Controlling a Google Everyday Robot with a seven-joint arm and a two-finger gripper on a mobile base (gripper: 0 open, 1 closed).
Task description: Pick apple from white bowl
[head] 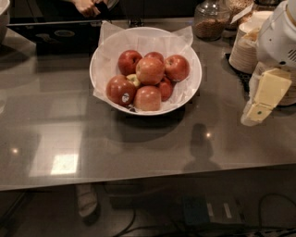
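Observation:
The white bowl (189,92), lined with crinkled white paper, stands on the grey counter at the middle back. It holds several apples. The evenly deep-red shiny apple (177,67) lies at the bowl's left back. A dark red apple with a white sticker (121,90) lies front left, and paler orange-pink apples (150,70) lie in the middle and front. My gripper (254,115), with cream-coloured fingers pointing down and left, hangs over the counter to the right of the bowl, apart from it and holding nothing that I can see.
Stacked beige disposable bowls (243,51) and a glass jar (210,21) stand at the back right, behind my arm. A dark tray (60,34) lies at the back left. A person's hands (88,7) show at the far edge. The counter's front edge runs below.

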